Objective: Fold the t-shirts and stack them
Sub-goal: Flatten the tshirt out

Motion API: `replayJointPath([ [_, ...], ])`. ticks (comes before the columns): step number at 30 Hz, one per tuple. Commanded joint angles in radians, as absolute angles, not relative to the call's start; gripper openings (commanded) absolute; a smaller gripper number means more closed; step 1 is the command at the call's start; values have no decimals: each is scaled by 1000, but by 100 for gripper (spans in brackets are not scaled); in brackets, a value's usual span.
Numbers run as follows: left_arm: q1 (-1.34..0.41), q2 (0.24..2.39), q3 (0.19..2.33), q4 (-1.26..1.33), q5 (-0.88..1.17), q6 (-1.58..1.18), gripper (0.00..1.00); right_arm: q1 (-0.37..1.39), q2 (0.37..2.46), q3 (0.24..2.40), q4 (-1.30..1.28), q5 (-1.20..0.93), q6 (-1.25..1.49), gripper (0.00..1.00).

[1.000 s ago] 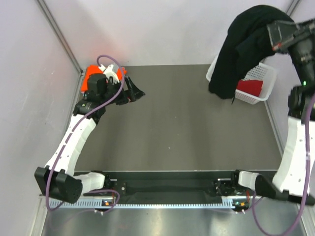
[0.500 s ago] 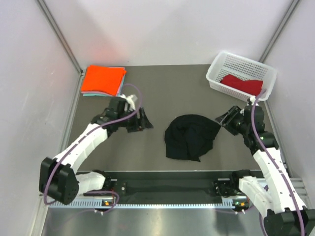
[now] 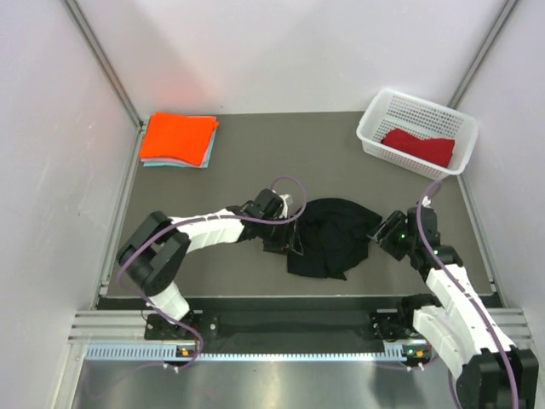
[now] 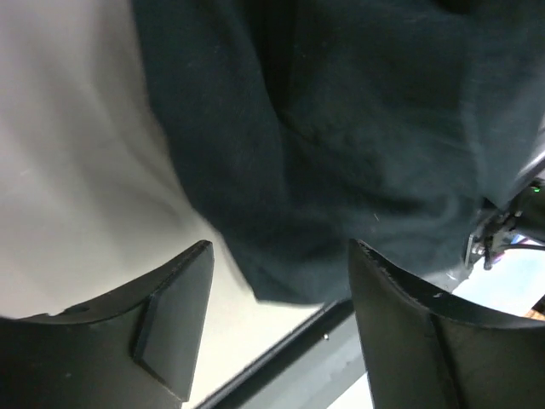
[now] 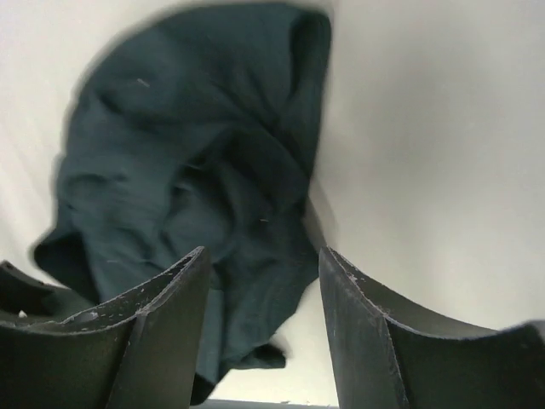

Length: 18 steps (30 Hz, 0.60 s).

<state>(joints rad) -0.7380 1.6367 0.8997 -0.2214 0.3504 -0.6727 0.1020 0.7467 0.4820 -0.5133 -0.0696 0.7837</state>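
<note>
Black t-shirt: the large black cloth t-shirt [image 3: 328,243] is seen crumpled in a heap on the dark grey table top [image 3: 281,162], lower centre of the top view; it is not folded.
Left gripper: the left gripper [image 3: 288,241] is set at the left edge of the black heap. Its jaws are held wide apart in the left wrist view, with the shirt's edge seen between them and nothing clamped.
Left contact: whether the left fingers touch the cloth cannot be told.
Right gripper: the right gripper [image 3: 379,232] is set just beside the heap's right edge. Its jaws are spread wide in the right wrist view, no cloth is gripped, and black cloth is seen beyond the fingertips.
Orange t-shirt: the bright orange cloth t-shirt [image 3: 179,136] is laid folded flat at the upper left of the table.
Teal t-shirt: the pale teal cloth t-shirt [image 3: 209,152] is stacked under the orange one; only its edges are shown.
Red t-shirt: the dark red cloth t-shirt [image 3: 419,145] is bunched inside the white plastic mesh basket [image 3: 375,119], upper right of the table.
</note>
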Motion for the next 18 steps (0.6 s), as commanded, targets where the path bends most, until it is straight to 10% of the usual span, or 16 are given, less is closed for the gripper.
replayJointPath([
  [1, -750, 1681, 919, -53, 368, -712, 64, 103, 758, 427, -281, -149, 831, 54],
  [6, -747, 1674, 942, -93, 325, -703, 0, 112, 868, 382, -144, -175, 857, 54],
  [9, -738, 1615, 1000, -205, 235, -655, 0, 120, 942, 382, -45, -199, 873, 47],
  [11, -721, 1576, 1044, -267, 192, -631, 0, 120, 982, 411, -32, -163, 853, 12],
  [13, -692, 1545, 1142, -378, 108, -585, 0, 118, 997, 507, -70, -111, 807, 0],
  [18, -556, 1508, 1431, -584, -35, -519, 0, 100, 1045, 927, -218, 27, 675, 0],
])
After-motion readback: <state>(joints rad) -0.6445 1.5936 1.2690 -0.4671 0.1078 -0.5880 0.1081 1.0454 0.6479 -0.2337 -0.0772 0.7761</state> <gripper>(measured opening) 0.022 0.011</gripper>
